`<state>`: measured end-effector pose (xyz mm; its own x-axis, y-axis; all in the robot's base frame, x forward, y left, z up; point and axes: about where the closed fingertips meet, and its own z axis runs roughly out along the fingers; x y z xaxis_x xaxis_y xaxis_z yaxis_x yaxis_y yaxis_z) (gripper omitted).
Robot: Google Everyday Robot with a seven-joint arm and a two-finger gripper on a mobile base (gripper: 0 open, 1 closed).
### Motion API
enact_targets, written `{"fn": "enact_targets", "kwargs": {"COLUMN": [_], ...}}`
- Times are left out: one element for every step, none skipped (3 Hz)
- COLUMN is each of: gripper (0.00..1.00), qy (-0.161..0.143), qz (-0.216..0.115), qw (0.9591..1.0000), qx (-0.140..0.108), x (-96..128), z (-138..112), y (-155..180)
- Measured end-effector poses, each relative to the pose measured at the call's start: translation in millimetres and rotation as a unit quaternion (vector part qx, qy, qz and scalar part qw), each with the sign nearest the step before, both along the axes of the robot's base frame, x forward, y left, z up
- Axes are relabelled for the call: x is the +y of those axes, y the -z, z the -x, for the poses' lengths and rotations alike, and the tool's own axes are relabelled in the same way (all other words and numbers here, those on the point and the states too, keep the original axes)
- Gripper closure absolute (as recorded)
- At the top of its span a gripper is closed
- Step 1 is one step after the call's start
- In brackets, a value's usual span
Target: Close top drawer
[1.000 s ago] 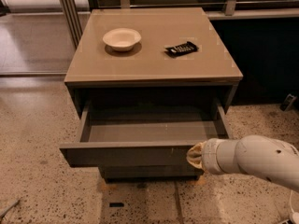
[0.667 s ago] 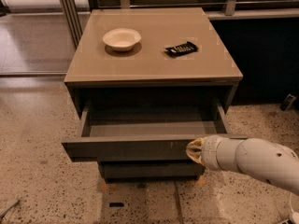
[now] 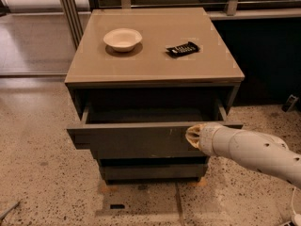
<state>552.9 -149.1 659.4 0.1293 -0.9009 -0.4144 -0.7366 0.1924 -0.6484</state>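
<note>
the top drawer [image 3: 131,140] has slid partway into the cabinet [image 3: 155,74] in the last second but is still ajar. my gripper [image 3: 192,135] sits against its front, right of centre; the claw is closed. i judge it needs more pushing.

You have a white bowl [image 3: 122,38] standing upright on the tan table [image 3: 155,67], toward its back left. To the bowl's right, well apart from it, a black wrapped snack bar lies at a slant. Low in the table's body you can see a lower grey drawer front [image 3: 150,171], pushed in. The floor [image 3: 42,182] around you is speckled terrazzo, with a small dark mark [image 3: 117,206] just before the table's foot. Grey metal posts [image 3: 70,8] rise at upper left. At the far right, a small dark object [image 3: 290,102] lies on the floor.
</note>
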Motion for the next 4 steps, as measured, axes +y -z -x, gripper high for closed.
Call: {"fn": "enact_targets", "kwargs": {"gripper": [1.00,1.00,1.00,1.00], "qy": [0.012,0.023,0.030,0.030], "qz": [0.010,0.019,0.027,0.027], "qw": [0.9998,0.9995,0.9992,0.9992], "qx": [-0.008,-0.004,0.003,0.003], "x": [-1.7,-0.9,5.3,5.4], "z": [-35.2,-68.8,-98.4,-98.4], "y": [-1.6,0.7,4.3,4.3]}}
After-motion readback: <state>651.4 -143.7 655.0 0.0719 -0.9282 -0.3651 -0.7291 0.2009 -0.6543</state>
